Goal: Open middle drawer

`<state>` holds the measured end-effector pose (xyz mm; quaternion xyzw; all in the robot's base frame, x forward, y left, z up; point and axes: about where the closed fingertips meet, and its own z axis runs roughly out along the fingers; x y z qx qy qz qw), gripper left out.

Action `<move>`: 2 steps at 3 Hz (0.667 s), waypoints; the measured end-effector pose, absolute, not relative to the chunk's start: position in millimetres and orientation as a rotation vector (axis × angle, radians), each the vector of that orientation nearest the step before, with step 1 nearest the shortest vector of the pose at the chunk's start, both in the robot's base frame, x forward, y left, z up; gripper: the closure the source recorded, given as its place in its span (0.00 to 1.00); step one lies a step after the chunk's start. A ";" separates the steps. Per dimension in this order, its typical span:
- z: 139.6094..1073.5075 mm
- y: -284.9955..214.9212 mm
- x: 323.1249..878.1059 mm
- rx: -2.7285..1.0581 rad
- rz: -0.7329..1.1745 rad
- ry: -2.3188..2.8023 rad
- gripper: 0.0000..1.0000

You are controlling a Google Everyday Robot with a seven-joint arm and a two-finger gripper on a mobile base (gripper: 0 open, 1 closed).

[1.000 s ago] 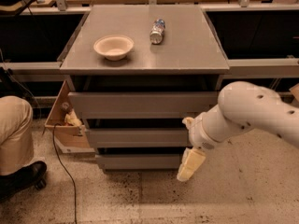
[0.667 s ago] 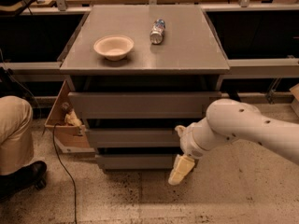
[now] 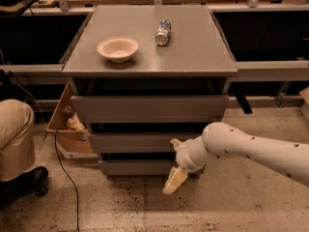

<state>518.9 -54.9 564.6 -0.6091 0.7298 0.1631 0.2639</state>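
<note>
A grey cabinet holds three handleless drawers stacked under its top. The middle drawer (image 3: 133, 142) is the flat grey panel between the taller top drawer (image 3: 145, 108) and the shorter bottom drawer (image 3: 130, 167). My gripper (image 3: 175, 178) hangs from the white arm (image 3: 251, 151) that comes in from the right. It is in front of the cabinet, at the right part of the bottom drawer, just below the middle drawer's lower edge. Its cream fingers (image 3: 174, 181) point down toward the floor.
A cream bowl (image 3: 117, 48) and a lying can (image 3: 163, 32) sit on the cabinet top (image 3: 193, 52). An open cardboard box (image 3: 67, 129) stands at the cabinet's left. A person's leg and shoe (image 3: 17, 153) are at far left, with a black cable (image 3: 65, 178) on the floor.
The arm has swung left across the cabinet front, carrying the gripper leftward and lower. The drawers have not moved.
</note>
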 end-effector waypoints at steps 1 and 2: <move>558.4 -53.2 521.0 -1.633 0.447 1.974 0.00; 536.1 -55.7 534.8 -1.578 0.452 1.986 0.00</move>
